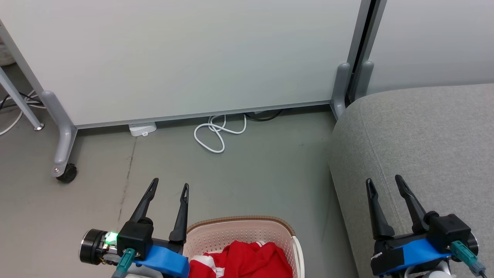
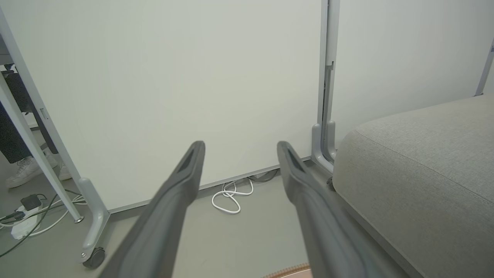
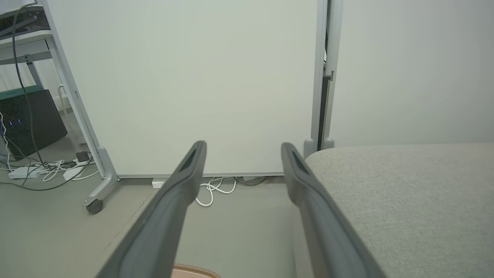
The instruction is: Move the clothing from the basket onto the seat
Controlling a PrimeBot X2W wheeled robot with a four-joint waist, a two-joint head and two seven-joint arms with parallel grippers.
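As I judge it, the job is not yet begun: the red clothing (image 1: 251,259) lies heaped in the basket (image 1: 239,221) on the floor, and no garment lies on what I see of the grey seat (image 1: 424,146). My left pincer (image 1: 170,182) hangs spread and empty beside the basket, and my right pincer (image 1: 383,178) is spread and empty over the seat's near edge. Every grab and carry is left to do.

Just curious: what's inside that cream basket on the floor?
Red clothing with white trim lies bunched inside the basket. Anything beneath it, and the basket's bottom, is covered, and the near part runs out of the picture.
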